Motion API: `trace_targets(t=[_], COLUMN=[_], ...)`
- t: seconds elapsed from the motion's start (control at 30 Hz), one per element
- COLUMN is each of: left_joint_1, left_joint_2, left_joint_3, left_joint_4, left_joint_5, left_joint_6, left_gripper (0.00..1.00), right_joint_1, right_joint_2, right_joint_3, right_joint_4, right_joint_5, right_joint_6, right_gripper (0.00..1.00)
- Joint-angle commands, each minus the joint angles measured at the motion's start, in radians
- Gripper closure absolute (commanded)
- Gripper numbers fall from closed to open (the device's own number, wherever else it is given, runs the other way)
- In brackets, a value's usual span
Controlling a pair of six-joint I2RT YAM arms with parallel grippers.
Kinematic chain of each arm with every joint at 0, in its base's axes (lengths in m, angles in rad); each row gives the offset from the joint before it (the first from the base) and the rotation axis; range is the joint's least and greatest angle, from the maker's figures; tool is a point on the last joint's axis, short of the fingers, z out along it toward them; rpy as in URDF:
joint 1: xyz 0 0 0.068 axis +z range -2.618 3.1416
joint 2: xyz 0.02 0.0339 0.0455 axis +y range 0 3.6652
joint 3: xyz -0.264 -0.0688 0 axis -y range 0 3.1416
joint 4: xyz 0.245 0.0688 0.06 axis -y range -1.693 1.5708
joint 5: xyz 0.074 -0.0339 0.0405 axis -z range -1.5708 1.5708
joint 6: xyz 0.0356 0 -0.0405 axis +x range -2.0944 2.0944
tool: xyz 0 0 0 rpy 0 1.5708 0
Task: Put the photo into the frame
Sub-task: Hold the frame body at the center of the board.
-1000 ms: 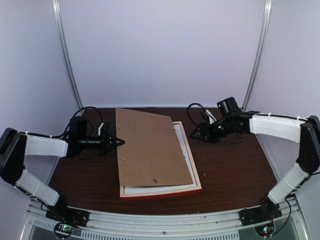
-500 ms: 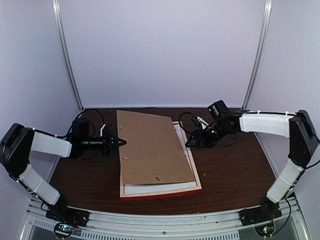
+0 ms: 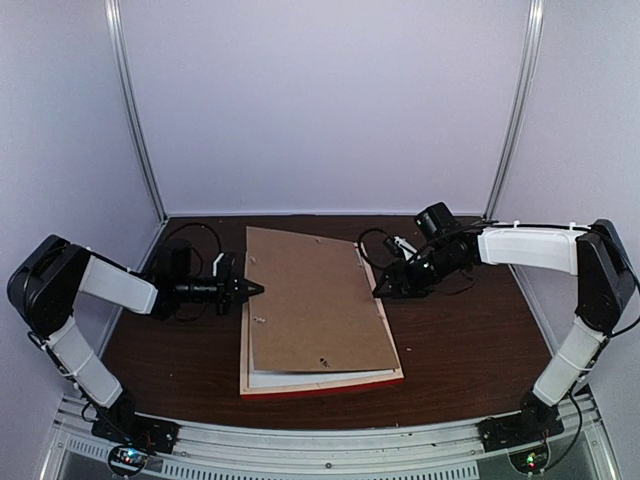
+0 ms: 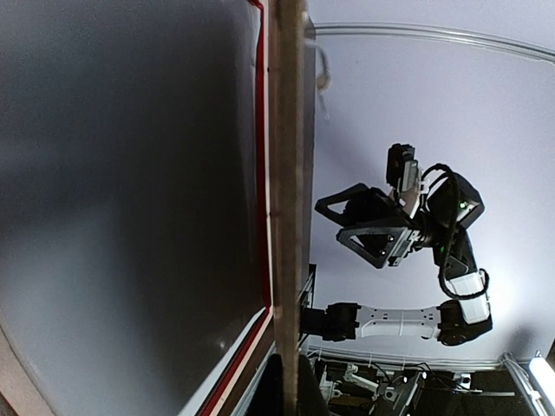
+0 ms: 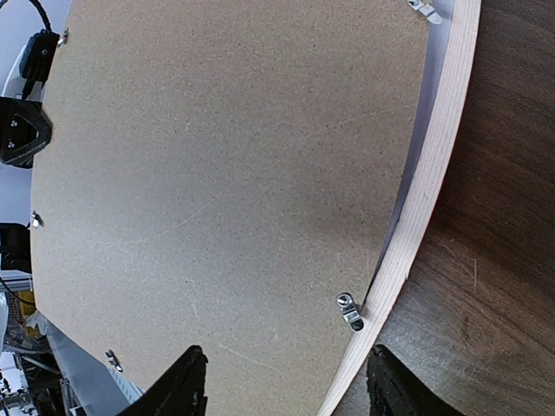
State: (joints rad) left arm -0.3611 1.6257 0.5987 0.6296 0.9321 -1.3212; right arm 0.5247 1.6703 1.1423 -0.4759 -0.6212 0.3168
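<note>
The left hand point(image 3: 251, 288) is clenched, its tip at the left edge of the brown board point(image 3: 315, 300). The board is held tilted over the frame point(image 3: 330, 385), which rests back-up on the tabletop point(image 3: 460, 335). The photo is hidden. The right hand point(image 3: 386, 287) hangs released over the frame's right rail.
</note>
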Motion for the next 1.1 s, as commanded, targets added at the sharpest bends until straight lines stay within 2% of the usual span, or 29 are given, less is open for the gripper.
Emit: trace_targets(t=[0.0, 0.23, 0.33, 0.57, 0.93, 1.07], left_joint_1=[-0.015, -0.025, -0.025, -0.025, -0.024, -0.024], left_joint_2=[0.025, 0.06, 0.06, 0.05, 0.017, 0.017], left_joint_3=[0.055, 0.063, 0.065, 0.086, 0.196, 0.216], left_joint_4=[0.156, 0.177, 0.137, -0.027, -0.446, -0.519], left_joint_5=[0.039, 0.03, 0.02, -0.007, -0.065, -0.083], left_joint_6=[-0.013, -0.019, 0.004, 0.109, 0.365, 0.404], left_gripper=[1.0, 1.0, 1.0, 1.0, 1.0, 1.0], right_joint_1=[-0.01, -0.017, -0.018, -0.021, -0.023, -0.025], right_joint_2=[-0.001, 0.0, -0.001, 0.001, 0.008, 0.018], right_joint_3=[0.017, 0.007, 0.004, 0.002, 0.004, 0.006], right_joint_4=[-0.007, -0.003, -0.001, -0.002, -0.003, -0.007], right_joint_5=[0.029, 0.029, 0.029, 0.027, 0.026, 0.046], right_joint_6=[-0.004, 0.001, 0.0, 0.001, -0.002, -0.004], right_gripper=[0.37, 0.38, 0.38, 0.38, 0.39, 0.39])
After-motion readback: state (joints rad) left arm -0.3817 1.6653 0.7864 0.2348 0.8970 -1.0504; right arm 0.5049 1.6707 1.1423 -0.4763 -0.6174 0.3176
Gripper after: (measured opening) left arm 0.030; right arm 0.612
